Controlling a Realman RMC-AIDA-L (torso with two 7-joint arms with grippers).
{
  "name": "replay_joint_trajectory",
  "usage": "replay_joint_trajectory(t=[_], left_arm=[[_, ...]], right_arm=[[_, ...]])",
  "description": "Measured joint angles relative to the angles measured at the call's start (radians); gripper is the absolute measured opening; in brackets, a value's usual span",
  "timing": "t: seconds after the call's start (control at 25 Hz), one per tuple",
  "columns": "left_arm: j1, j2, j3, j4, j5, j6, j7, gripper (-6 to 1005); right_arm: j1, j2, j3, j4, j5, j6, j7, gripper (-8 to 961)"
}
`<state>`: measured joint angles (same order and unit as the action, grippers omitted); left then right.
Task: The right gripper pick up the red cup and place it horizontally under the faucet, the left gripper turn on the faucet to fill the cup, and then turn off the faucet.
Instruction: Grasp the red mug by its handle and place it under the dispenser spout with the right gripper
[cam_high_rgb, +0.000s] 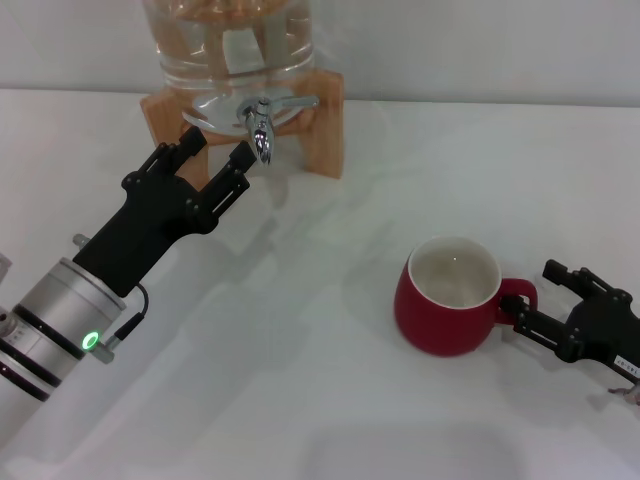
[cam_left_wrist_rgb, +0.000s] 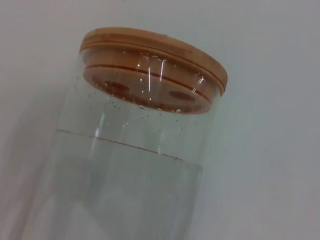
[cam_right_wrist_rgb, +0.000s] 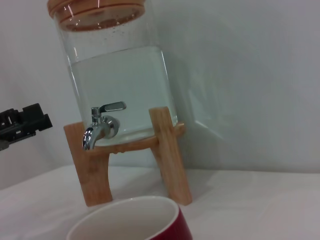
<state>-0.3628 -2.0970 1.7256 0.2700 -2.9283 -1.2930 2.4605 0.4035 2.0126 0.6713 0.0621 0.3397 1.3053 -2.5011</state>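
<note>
- White table (cam_high_rgb: 330, 400) and a pale wall fill the background; no brand, label or readable writing shows on the jar or cup in any view.
- Glass jar (cam_right_wrist_rgb: 117, 75), partly filled with water and capped by a wooden lid (cam_left_wrist_rgb: 155, 55), sits in a wooden stand (cam_high_rgb: 322, 125) at the far edge of the table.
- Left gripper (cam_high_rgb: 216, 156), jaws open, hovers just beside the spout of the faucet (cam_high_rgb: 262, 125), below its flat lever. Judged risk: a stray nudge could open the tap with nothing beneath, spilling water on the table.
- Red cup (cam_high_rgb: 448, 297) stands upright, well apart from the faucet, handle turned toward the right arm; its inside appears empty.
- Right gripper (cam_high_rgb: 540, 300), jaws open, sits at the cup's handle, one finger touching or almost touching it; no grip is closed yet. Judged risks: a pinch on the glossy handle alone may let the cup swing or slip; pushing forward may slide the cup away; a cup set off-centre under the spout would miss the stream.
</note>
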Motion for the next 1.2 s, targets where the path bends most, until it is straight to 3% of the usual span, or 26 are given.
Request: replay_joint_trajectory(t=[0.08, 0.32, 0.92, 1.2], left_arm=[[0.001, 0.000, 0.000, 0.000, 0.000, 0.000, 0.000, 756], [0.007, 0.001, 0.000, 0.000, 0.000, -0.001, 0.000, 756], [0.007, 0.002, 0.000, 0.001, 0.000, -0.005, -0.001, 757], [0.007, 0.002, 0.000, 0.000, 0.000, -0.012, -0.001, 757]], right_arm=[[0.000, 0.000, -0.002, 0.003, -0.001, -0.004, 0.000, 865], [-0.001, 0.001, 0.001, 0.012, 0.005, -0.015, 0.004, 689], [-0.004, 0.003, 0.002, 0.038, 0.012, -0.038, 0.000, 489], [-0.002, 0.003, 0.002, 0.039, 0.019, -0.041, -0.003, 251]])
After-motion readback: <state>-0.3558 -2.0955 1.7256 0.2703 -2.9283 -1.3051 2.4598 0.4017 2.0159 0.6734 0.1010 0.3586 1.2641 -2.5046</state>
